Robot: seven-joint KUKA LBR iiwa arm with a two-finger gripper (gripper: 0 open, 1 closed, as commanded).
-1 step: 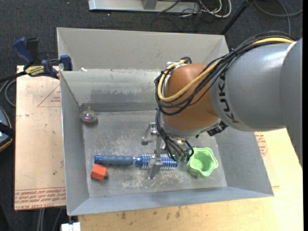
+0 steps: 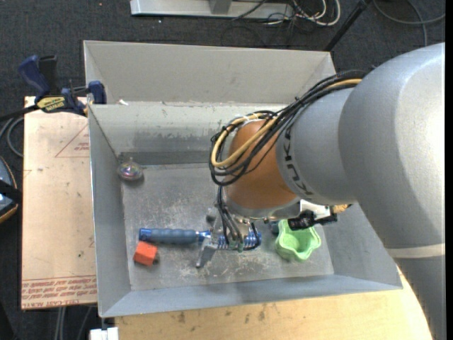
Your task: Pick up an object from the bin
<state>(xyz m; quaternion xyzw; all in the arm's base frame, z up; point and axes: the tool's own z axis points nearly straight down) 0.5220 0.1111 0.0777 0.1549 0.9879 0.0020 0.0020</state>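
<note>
- Camera view, lower middle of the frame: the gripper (image 2: 218,244) is down at the floor of the grey metal bin (image 2: 106,204), close to the bin's near wall.
- Whether it is clenched or released cannot be told. The wrist above hides much of it, and nothing can be seen grasped in it.
- Right at the gripper's left side lies a long blue handle-shaped thing (image 2: 170,236). It rests flat on the floor, running left to right, and its right end reaches the gripper. Whether the two touch cannot be told.
- Just below the left end of that blue thing sits a small orange-red block (image 2: 145,254), near it but apart, in the lower left of the bin.
- To the gripper's right, close by, stands a light green cup with a wavy, flower-like rim (image 2: 297,242). It is upright with its opening facing up.
- Well apart from all of these, in the bin's upper left corner at the foot of the far wall, sits a small round translucent thing (image 2: 130,170).
- Above the gripper, the orange cover (image 2: 255,172) on the wrist has a bundle of black and yellow cables (image 2: 230,147) looped around it.
- The thick grey arm (image 2: 382,140) enters from the right edge of the frame and covers the bin's right side.
</note>
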